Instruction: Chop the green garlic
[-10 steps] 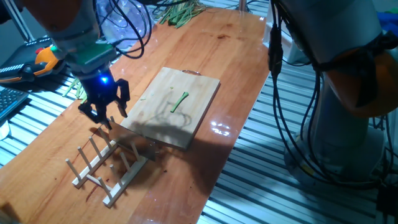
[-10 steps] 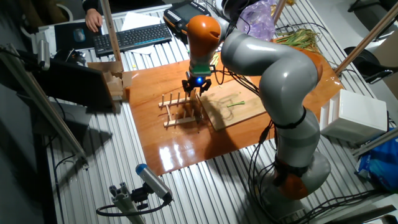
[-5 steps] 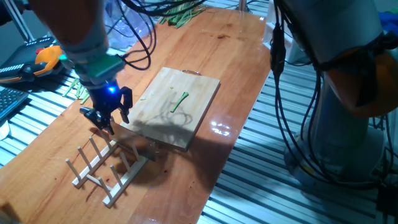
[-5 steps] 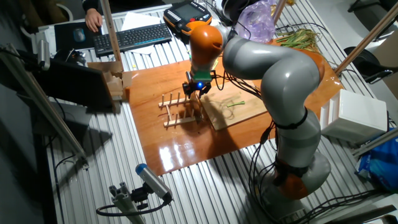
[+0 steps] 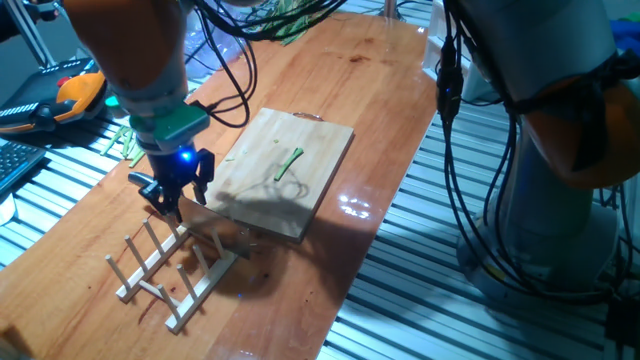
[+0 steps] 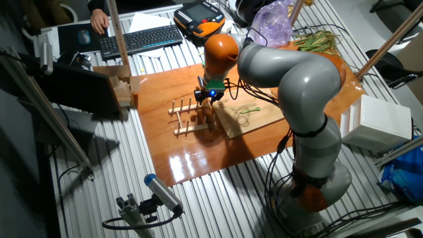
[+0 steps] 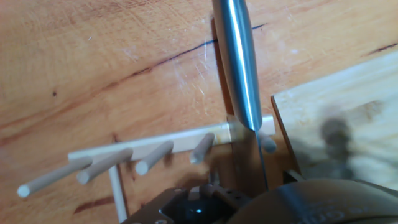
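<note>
Lately the black two-fingered tool (image 5: 172, 200) had dropped lower and edged toward the near corner of the pale wooden cutting board (image 5: 318, 138), so that it hung just over the end of the light wooden peg rack (image 5: 170, 262) on the reddish-brown wooden worktop (image 5: 372, 70). A second before, its fingers had stood clearly spread; now they were still as far apart, though neither fixed view showed whether they had met anything, so I could not tell if the tool was pinching or merely part open. From the hand view a shiny steel knife (image 7: 239, 62) lay straight ahead, its thin edge running down into the rack's crossbar among the pegs. The green garlic (image 5: 290, 164), a single thin dark-green stalk, lay untouched and whole near the middle of the board, well apart from the tool. By my reading the arm was fetching the knife, and the chopping itself had not yet begun.
</note>
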{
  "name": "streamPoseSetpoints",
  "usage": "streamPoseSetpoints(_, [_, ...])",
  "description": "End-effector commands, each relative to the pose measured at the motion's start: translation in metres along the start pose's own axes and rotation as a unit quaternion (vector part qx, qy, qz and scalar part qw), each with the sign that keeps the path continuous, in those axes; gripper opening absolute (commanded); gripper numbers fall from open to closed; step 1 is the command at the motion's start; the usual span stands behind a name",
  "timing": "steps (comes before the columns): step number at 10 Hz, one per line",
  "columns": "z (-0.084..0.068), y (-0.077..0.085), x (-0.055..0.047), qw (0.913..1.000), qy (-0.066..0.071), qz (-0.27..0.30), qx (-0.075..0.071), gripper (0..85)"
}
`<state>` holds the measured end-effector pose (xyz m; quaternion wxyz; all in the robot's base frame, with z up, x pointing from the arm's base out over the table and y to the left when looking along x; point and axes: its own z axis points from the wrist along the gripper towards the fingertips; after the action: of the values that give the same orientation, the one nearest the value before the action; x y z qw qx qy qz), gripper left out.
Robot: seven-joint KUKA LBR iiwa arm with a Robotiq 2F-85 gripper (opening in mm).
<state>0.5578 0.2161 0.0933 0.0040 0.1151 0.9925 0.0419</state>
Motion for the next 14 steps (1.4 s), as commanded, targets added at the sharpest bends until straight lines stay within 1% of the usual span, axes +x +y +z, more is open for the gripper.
streamPoseSetpoints(1, [0.0021,-0.0004,-0.0006,1.0000,-0.003,0.000,0.000,34.0])
streamPoseSetpoints(3, [0.0024,0.0001,0.0007,1.0000,-0.002,0.000,0.001,34.0])
streamPoseSetpoints(4, [0.0037,-0.0002,0.0000,1.0000,-0.005,0.000,0.002,34.0])
streamPoseSetpoints(6, [0.0063,-0.0017,-0.0027,1.0000,-0.005,-0.002,-0.001,34.0])
streamPoseSetpoints(8, [0.0074,-0.0013,-0.0030,1.0000,-0.005,-0.005,-0.003,34.0])
streamPoseSetpoints(9, [0.0073,-0.0013,-0.0030,0.9999,-0.008,-0.009,-0.003,34.0])
streamPoseSetpoints(10, [0.0073,-0.0016,-0.0032,0.9999,-0.009,-0.013,-0.004,17.0])
streamPoseSetpoints(11, [0.0074,-0.0019,-0.0034,0.9998,-0.011,-0.018,-0.005,17.0])
streamPoseSetpoints(12, [0.0075,-0.0032,-0.0034,0.9995,-0.016,-0.027,-0.002,0.0])
streamPoseSetpoints(13, [0.0056,-0.0034,-0.0030,0.9992,-0.019,-0.033,0.008,0.0])
streamPoseSetpoints(14, [0.0024,-0.0021,-0.0024,0.9992,-0.020,-0.032,0.013,0.0])
